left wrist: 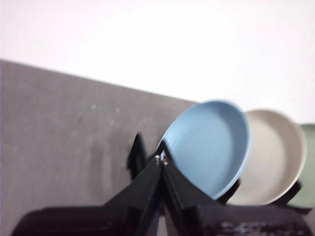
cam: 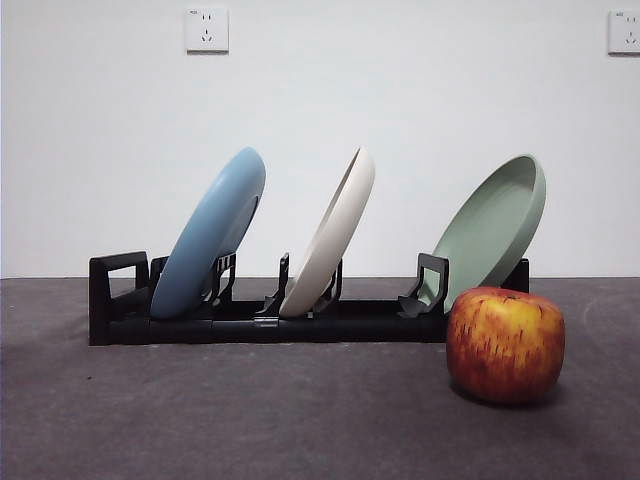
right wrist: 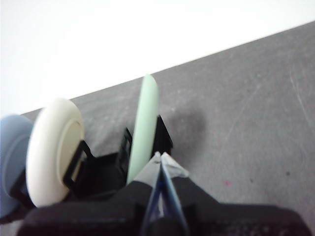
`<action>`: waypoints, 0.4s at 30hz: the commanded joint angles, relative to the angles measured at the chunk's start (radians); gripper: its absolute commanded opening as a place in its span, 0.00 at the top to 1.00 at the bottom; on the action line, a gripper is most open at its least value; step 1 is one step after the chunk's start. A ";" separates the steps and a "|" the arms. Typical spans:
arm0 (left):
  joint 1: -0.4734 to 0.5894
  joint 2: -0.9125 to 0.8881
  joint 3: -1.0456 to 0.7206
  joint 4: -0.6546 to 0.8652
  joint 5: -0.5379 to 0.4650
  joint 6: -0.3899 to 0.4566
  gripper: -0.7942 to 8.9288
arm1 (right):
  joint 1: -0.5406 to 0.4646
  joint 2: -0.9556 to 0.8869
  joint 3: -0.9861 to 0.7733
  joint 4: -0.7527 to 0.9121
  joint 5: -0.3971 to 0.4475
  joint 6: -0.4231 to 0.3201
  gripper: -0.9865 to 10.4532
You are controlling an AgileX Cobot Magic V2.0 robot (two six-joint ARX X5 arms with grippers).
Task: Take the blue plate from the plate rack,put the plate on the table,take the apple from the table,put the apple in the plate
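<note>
The blue plate stands tilted in the leftmost slot of the black plate rack on the dark grey table. The red and yellow apple sits on the table in front of the rack's right end. Neither arm shows in the front view. In the left wrist view my left gripper is shut and empty, away from the blue plate. In the right wrist view my right gripper is shut and empty, near the sage-green plate; the blue plate is at the edge.
A cream-white plate stands in the middle slot and a sage-green plate in the right slot. A white wall with two sockets rises behind the table.
</note>
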 commanded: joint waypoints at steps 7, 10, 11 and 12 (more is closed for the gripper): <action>0.003 0.300 0.344 -0.049 0.096 -0.010 0.92 | -0.002 0.307 0.385 -0.151 -0.060 -0.048 0.91; 0.003 0.432 0.486 -0.170 0.118 0.019 0.92 | -0.002 0.407 0.509 -0.221 -0.138 -0.057 0.91; 0.002 0.480 0.534 -0.211 0.135 0.045 0.92 | -0.002 0.439 0.547 -0.242 -0.165 -0.070 0.91; 0.002 0.521 0.573 -0.244 0.151 0.061 0.92 | -0.002 0.467 0.578 -0.256 -0.188 -0.085 0.91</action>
